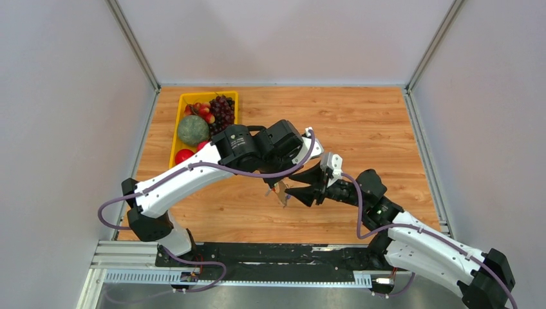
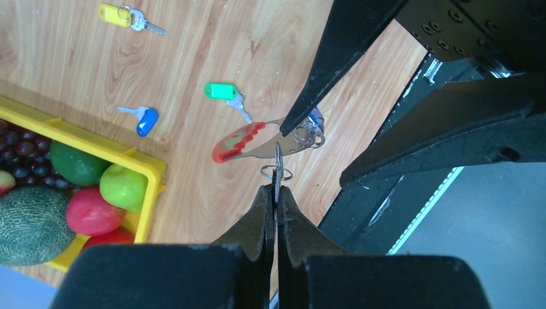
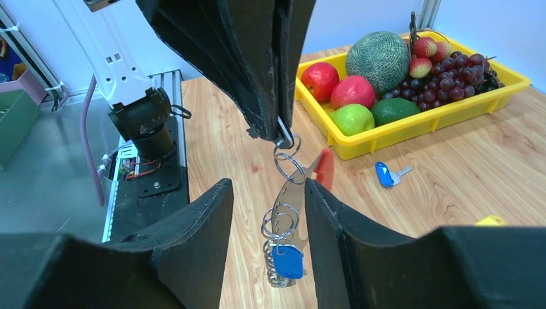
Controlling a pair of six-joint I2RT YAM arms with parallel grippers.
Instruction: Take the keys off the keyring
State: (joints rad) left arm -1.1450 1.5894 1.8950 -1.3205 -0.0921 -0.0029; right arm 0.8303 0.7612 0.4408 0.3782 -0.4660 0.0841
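The keyring [image 2: 261,147], a grey crescent with a red band, hangs in the air over the table; it also shows in the right wrist view [image 3: 291,193] and the top view [image 1: 282,194]. My left gripper [image 2: 275,188] is shut on a thin silver piece at one of its wire loops; I cannot tell whether that piece is a key or a loop. My right gripper [image 3: 269,193] is open, its fingers on either side of the holder. A blue key [image 3: 288,261] hangs from it. Yellow [image 2: 117,14], green [image 2: 222,91] and blue [image 2: 147,121] keys lie loose on the table.
A yellow fruit tray [image 1: 182,98] with melon, grapes and apples stands at the back left, also seen in the right wrist view [image 3: 412,132]. The black base rail [image 1: 270,254] runs along the near edge. Grey walls enclose the table.
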